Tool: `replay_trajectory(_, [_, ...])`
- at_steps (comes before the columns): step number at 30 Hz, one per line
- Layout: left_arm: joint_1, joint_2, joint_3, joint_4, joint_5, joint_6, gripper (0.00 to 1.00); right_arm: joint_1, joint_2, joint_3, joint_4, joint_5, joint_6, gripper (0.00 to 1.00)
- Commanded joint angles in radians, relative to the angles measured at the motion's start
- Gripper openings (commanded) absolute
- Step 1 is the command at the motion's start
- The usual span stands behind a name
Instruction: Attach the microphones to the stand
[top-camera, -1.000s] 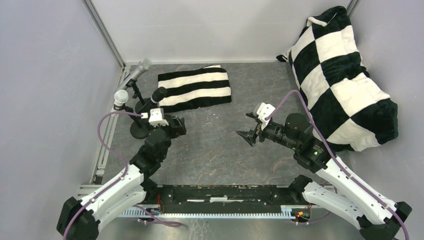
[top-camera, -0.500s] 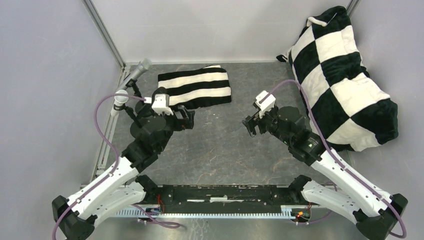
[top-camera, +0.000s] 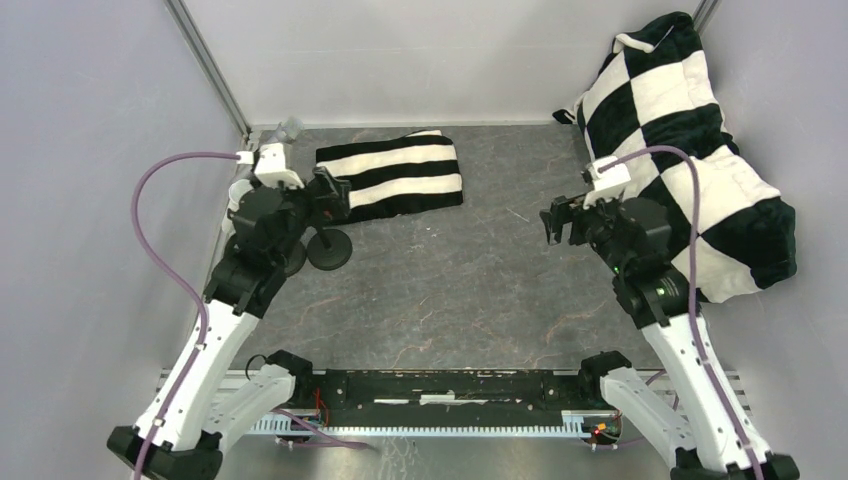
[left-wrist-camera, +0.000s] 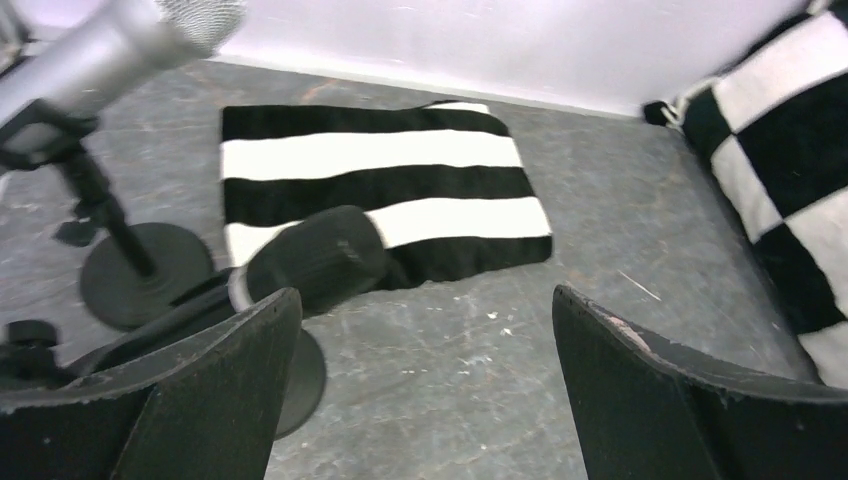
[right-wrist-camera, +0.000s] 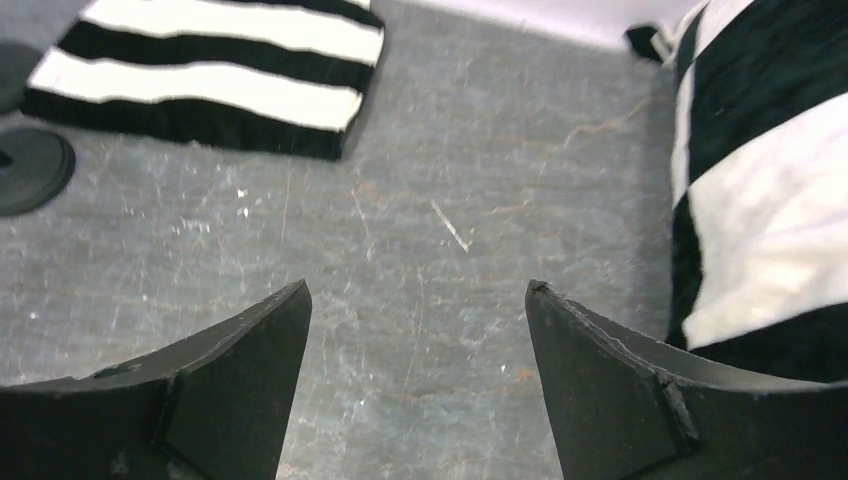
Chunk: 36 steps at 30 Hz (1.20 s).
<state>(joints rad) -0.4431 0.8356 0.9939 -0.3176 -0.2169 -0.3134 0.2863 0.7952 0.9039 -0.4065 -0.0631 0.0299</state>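
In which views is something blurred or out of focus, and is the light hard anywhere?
Left wrist: the silver microphone at the top left is soft, while the striped cloth is sharp. Right wrist: the table top is crisp, with no glare. Top external: even light, only faint shadows.

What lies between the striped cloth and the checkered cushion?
Bare grey tabletop, shown in the right wrist view; the right gripper hovers open above it.

left gripper (left-wrist-camera: 422, 293) jaws wide, empty | right gripper (right-wrist-camera: 415, 285) jaws apart, empty
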Motion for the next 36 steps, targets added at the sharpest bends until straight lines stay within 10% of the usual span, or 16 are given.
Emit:
replay_trajectory(1, [0.116, -0.053, 0.037, -0.075, 0.136, -0.023, 1.0, -0.019, -0.122, 0.057, 0.049, 0.024, 0.011, 0.86])
replay_trajectory(36, [0.117, -0.345, 0.024, -0.093, 0.179, 0.061, 1.0, -0.02, -0.375, -0.1, 0.269, 0.129, 0.036, 0.98])
